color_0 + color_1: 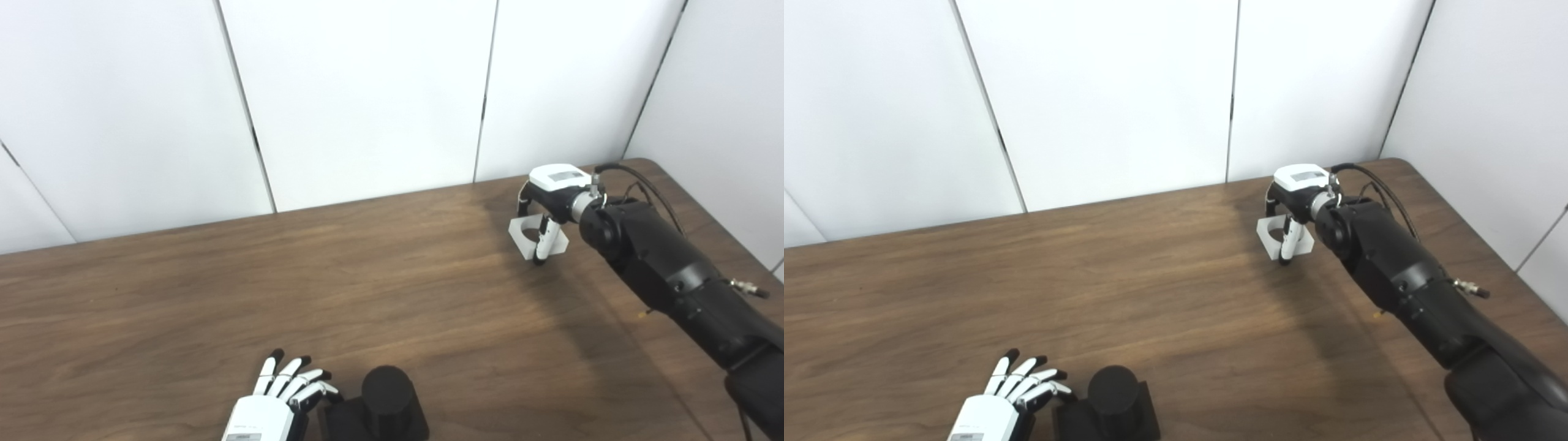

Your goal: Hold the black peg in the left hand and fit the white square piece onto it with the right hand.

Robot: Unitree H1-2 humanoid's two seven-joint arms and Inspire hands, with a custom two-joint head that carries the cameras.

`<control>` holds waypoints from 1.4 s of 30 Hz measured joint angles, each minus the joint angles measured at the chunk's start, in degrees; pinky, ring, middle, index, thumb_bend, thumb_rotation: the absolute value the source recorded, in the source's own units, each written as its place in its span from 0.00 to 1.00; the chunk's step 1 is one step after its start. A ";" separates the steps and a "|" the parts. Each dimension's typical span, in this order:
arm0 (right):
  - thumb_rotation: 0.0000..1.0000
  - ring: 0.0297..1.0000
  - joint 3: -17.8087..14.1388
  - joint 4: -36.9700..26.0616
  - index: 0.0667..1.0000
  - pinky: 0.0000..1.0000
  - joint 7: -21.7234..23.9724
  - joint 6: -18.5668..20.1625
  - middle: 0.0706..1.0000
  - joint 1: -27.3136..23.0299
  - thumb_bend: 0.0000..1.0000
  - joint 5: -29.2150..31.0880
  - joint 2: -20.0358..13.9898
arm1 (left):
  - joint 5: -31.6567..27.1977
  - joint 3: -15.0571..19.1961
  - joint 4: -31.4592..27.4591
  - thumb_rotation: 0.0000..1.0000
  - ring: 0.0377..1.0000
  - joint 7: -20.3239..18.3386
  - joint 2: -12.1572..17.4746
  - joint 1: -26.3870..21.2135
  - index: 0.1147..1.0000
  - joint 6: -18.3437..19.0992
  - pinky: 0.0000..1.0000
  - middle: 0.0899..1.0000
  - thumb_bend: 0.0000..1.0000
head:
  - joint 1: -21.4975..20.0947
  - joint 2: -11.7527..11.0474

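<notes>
The black peg [386, 399], a round post on a square black base, stands at the table's near edge; it also shows in the right eye view [1113, 393]. My left hand [275, 403] is just left of it, fingers part shut, holding the base. The white square piece [534, 237] with a round hole is at the far right of the table. My right hand [548, 199] is over it with fingers closed around it. I cannot tell if the piece is lifted off the table.
The brown wooden table [306, 288] ends at white wall panels at the back and right. A black cable [649, 187] loops off the right wrist.
</notes>
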 measured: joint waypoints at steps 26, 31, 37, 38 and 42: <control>0.13 0.92 -2.64 -50.27 0.45 1.00 29.67 -0.06 0.76 2.08 0.52 0.37 0.73 | 4.10 -1.10 -1.33 0.05 0.89 -4.98 -2.66 -1.62 0.42 3.09 1.00 0.77 0.52 | 6.15 6.59; 0.14 0.91 -3.07 -53.96 0.45 1.00 31.90 -0.67 0.75 1.04 0.52 2.25 2.09 | 5.15 -1.42 -1.59 0.06 0.90 -6.59 -3.69 -1.94 0.42 4.40 1.00 0.78 0.52 | 7.65 8.26; 0.14 0.91 -3.75 -57.07 0.45 1.00 34.64 0.20 0.75 -0.33 0.52 5.48 4.36 | 6.63 -1.85 -2.24 0.06 0.91 -8.10 -4.34 -2.15 0.42 4.88 1.00 0.78 0.52 | 8.26 9.49; 0.14 0.91 -3.90 -57.77 0.45 1.00 35.73 0.57 0.75 -0.69 0.52 5.98 4.67 | 6.80 -1.87 -2.24 0.06 0.91 -8.15 -4.40 -2.16 0.42 4.88 1.00 0.78 0.52 | 8.26 9.49; 0.13 0.92 -4.70 -59.73 0.45 1.00 39.29 4.96 0.75 -2.13 0.52 9.42 5.96 | 6.92 -1.87 -2.26 0.06 0.90 -8.18 -4.51 -2.15 0.42 4.87 1.00 0.77 0.52 | 8.44 10.37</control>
